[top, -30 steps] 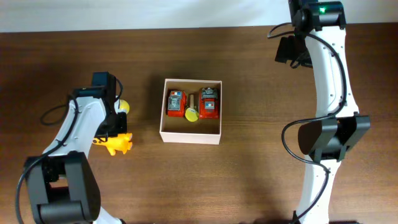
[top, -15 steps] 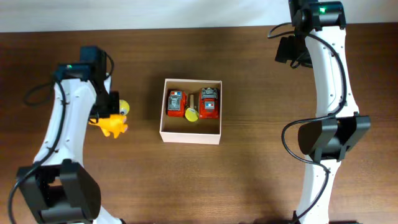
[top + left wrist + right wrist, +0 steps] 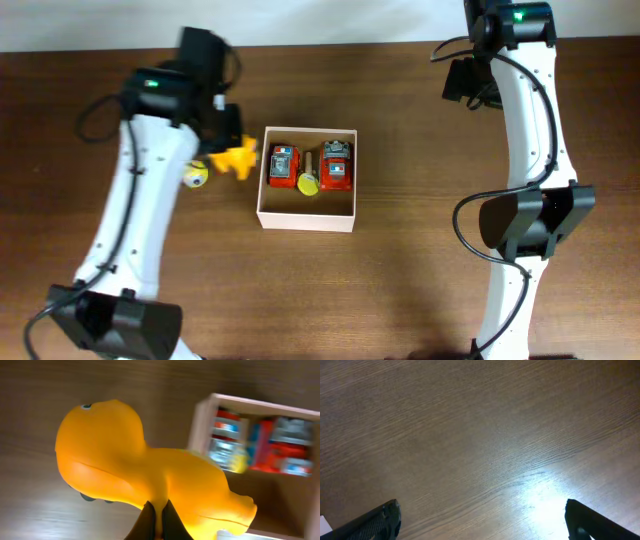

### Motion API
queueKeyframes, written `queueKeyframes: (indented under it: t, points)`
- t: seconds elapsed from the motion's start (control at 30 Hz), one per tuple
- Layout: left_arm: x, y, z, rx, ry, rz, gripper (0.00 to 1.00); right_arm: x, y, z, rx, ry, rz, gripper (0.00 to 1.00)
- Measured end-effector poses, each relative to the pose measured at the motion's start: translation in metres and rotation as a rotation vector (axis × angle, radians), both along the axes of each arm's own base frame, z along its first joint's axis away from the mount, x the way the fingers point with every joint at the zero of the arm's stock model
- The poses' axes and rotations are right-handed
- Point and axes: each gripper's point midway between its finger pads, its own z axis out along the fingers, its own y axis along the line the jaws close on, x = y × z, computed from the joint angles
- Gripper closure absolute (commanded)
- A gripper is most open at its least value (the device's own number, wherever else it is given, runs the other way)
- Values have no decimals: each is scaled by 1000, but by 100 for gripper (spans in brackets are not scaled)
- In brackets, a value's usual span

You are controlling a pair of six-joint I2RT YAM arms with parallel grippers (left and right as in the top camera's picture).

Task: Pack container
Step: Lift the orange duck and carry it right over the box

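Observation:
The container (image 3: 305, 221), a square white-walled box with a tan floor, sits mid-table and holds two red toy vehicles (image 3: 284, 166) and a small yellow piece (image 3: 308, 182). My left gripper (image 3: 229, 150) is shut on an orange-yellow dinosaur toy (image 3: 240, 158), held in the air just left of the container's left wall. In the left wrist view the dinosaur toy (image 3: 130, 465) fills the frame, pinched between the black fingers of the left gripper (image 3: 159, 521), with the container (image 3: 199, 425) at upper right. My right gripper (image 3: 466, 80) hangs open at the back right; in its own wrist view the right gripper (image 3: 482, 520) has only bare wood below it.
A small yellow ball (image 3: 196, 174) lies on the table left of the container, under the left arm. The white wall edge runs along the table's back. The right arm's base stands at the right front.
The left arm has lifted the dinosaur toy from the table at the left and carried it back and to the right, up to the container's left wall. The right arm has not moved.

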Motion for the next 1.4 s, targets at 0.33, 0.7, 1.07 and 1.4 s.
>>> queueKeyframes:
  t: [0.33,0.7,1.07,1.4]
  points:
    - [-35,-110,1,-89,-16,-30,98,0,0,0,0,0,0,1]
    - [-41,-143,-39,6,34,-16,98,0,0,0,0,0,0,1]
    - [-28,-151,-106,87,134,49,98,0,0,0,0,0,0,1]
    - [-31,-165,-125,35,188,78,98,0,0,0,0,0,0,1]
